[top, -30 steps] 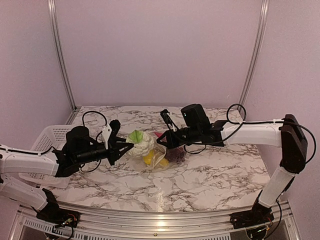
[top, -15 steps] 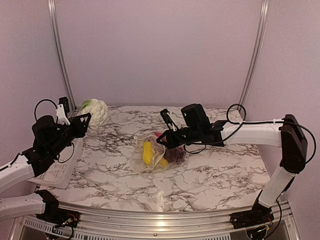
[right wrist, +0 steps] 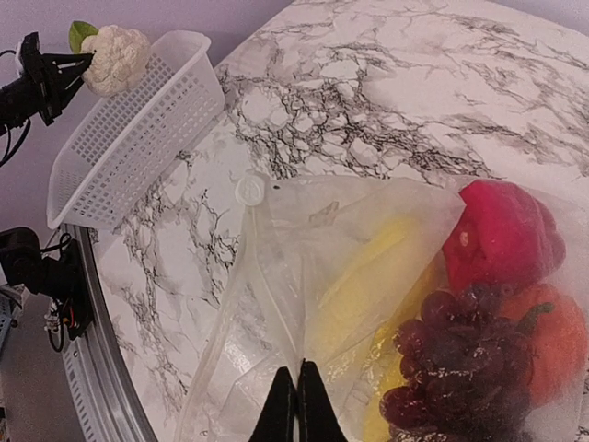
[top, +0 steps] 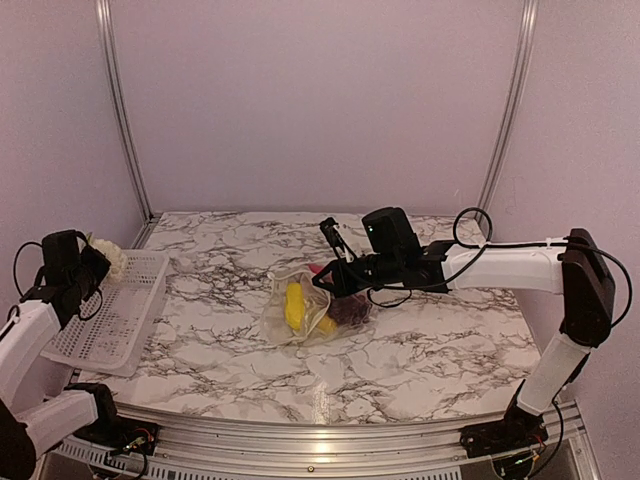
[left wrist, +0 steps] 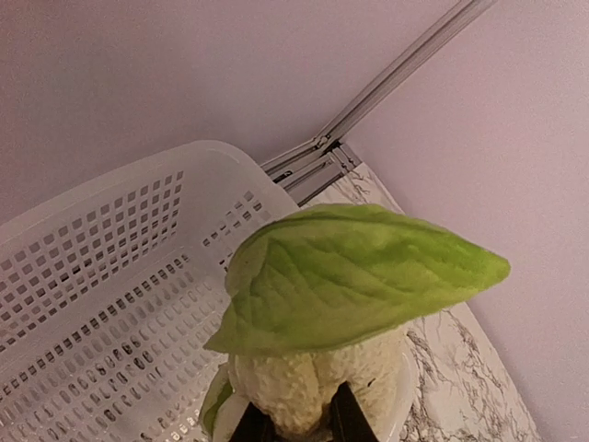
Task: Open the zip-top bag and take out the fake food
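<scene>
my left arm [top: 25,335] is folded at the far left, forearm rising, wrist cocked up and outward. my left gripper [top: 92,258] is narrowly parted, its fingers [left wrist: 352,425] pinching the base of the cauliflower piece [left wrist: 313,387]. my right arm [top: 500,265] reaches leftward from its upright link, forearm low and nearly level. my right gripper [right wrist: 296,398] points down and forward, jaws fully together, nipping the film of the zip-top bag [right wrist: 276,267].

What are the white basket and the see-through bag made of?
Basket: looks like hard white plastic, matte, with a molded grid of small holes. Bag: probably thin clear plastic film, shiny and crinkled; the grapes show through.
</scene>
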Available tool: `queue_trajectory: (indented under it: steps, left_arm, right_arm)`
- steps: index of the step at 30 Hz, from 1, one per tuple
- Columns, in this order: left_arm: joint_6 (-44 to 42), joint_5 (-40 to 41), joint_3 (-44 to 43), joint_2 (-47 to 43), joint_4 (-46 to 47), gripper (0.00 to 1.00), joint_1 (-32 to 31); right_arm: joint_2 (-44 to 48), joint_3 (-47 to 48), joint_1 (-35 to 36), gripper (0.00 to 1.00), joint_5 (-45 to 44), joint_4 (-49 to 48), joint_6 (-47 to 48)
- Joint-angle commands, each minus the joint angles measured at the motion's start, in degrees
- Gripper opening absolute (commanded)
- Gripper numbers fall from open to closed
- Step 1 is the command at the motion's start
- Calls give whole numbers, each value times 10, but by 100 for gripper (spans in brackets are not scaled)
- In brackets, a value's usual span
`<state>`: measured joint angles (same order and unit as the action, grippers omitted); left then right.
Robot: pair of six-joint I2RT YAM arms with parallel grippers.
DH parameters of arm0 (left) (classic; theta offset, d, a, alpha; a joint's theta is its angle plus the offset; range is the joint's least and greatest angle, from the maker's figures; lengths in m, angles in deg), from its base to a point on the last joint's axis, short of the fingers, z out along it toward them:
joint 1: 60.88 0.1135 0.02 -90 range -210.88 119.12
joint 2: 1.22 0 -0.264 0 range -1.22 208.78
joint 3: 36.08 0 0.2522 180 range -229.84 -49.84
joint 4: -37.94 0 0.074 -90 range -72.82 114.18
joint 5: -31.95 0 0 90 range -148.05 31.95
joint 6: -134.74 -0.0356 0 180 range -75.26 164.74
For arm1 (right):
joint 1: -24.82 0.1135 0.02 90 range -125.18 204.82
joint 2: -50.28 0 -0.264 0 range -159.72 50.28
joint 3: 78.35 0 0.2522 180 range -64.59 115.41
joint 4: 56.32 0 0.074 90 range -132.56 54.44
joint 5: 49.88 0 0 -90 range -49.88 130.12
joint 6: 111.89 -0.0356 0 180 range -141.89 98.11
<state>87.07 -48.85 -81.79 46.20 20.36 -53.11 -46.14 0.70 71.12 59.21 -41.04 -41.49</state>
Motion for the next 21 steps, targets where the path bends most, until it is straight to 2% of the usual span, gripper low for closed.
queue_trajectory:
  steps: [1, 13, 18, 21]
  left_arm:
    - [36, 37, -22, 26, -74, 0, 19]
    - [42, 147, -95, 194, -150, 2, 19]
    - [22, 137, -104, 232, -130, 18, 20]
    - [5, 116, -113, 245, -118, 35, 20]
  right_arm:
    - [8, 1, -5, 0, -1, -5, 10]
    - [-10, 14, -6, 0, 3, -2, 10]
    - [-15, 24, -6, 0, 4, 2, 11]
    - [-20, 30, -6, 0, 9, 4, 11]
